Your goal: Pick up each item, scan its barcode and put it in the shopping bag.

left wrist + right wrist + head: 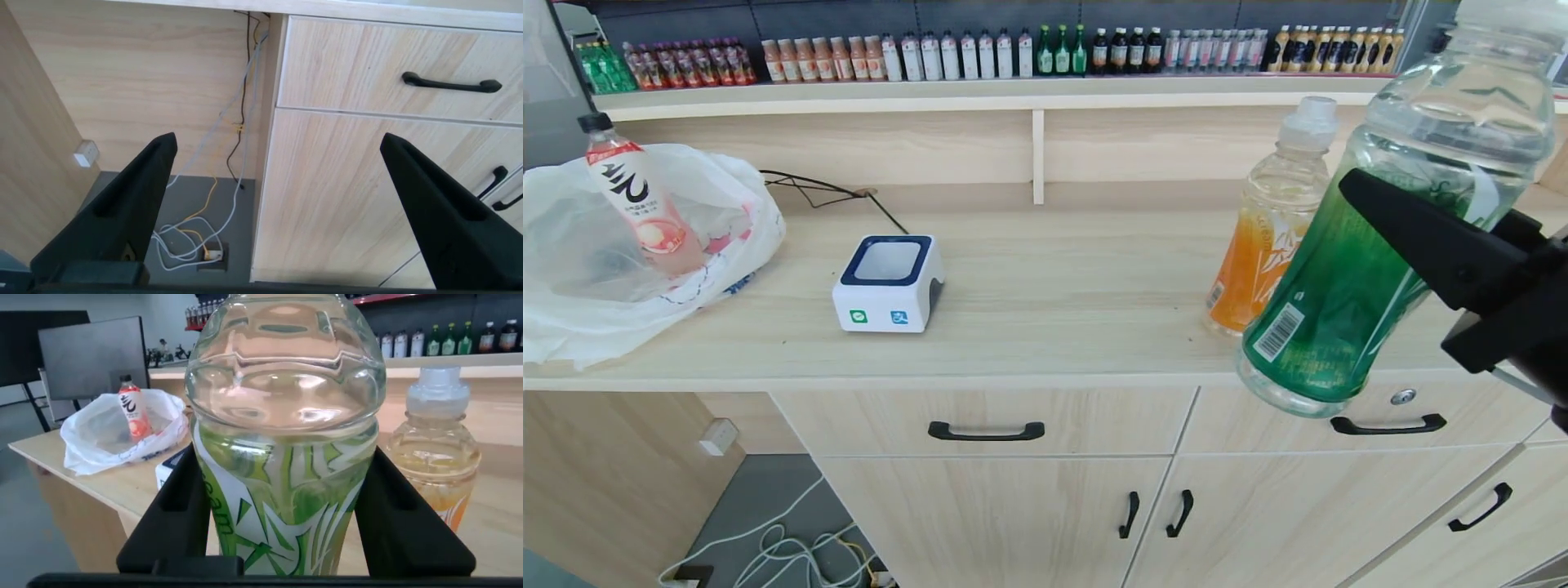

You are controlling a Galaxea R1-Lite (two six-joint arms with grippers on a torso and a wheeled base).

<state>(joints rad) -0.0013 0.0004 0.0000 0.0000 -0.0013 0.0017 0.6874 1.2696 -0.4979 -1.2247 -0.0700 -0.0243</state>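
From the head view, the right jaws gripped the green bottle [1339, 269], tilted above the surface's [1054, 278] right front. The orange bottle [1262, 245] stood just behind, the scanner [889, 282] mid-surface, the shopping bag [727, 204] far left. The left wrist view showed the left jaws gaping wide before the cabinet fronts [351, 188]. In the right wrist view, the green bottle sat clamped between the jaws.

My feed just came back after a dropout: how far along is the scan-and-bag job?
Done: the pink bottle sits in the shopping bag. In hand: the right gripper holds the green bottle tilted, well to the right of the scanner, so probably unscanned. Left: the orange bottle standing on the counter, plus scanning and bagging both.
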